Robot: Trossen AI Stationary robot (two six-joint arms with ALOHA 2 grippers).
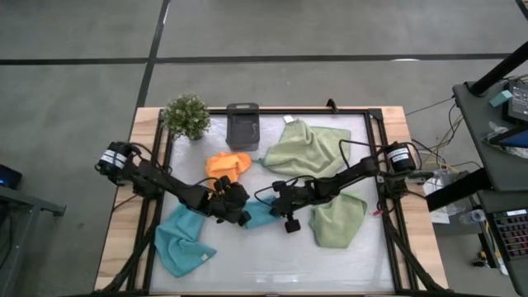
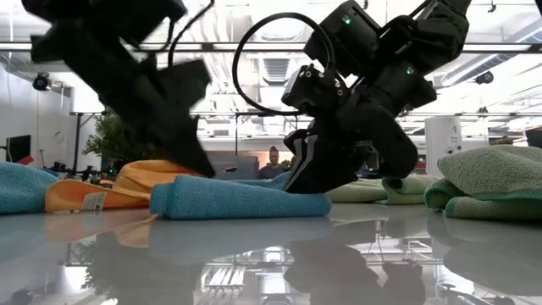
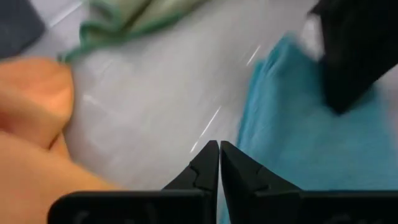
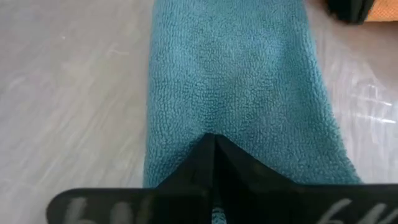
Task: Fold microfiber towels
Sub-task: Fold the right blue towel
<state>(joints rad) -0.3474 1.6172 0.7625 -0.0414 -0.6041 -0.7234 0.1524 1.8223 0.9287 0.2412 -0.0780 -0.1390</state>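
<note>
You're working the small light blue towel (image 1: 261,214) at the centre of the high view, and both arms are meeting over it. Your left tool (image 3: 219,163) is coming in from the frame's left with its jaws pinched flat together; in its wrist view the tips are sitting at the towel's edge, and it's hard to tell whether any cloth is caught between them. Your right tool (image 4: 214,163) is reaching in from the right, jaws also closed tight, pressing onto the blue pile, which is lying as a narrow folded strip on the counter (image 1: 272,264).

So this looks like the fold step on this one towel, partway through: the strip is doubled over but not yet squared.

The rest are waiting: the orange towel (image 1: 228,164) just above centre, a second light blue towel (image 1: 181,243) at lower left, one sage green towel (image 1: 307,148) at upper right, another green one (image 1: 338,221) at lower right.

Next you're probably needing a sure pinch on each end, then a level carry across so the edges meet without dragging the orange cloth.
</note>
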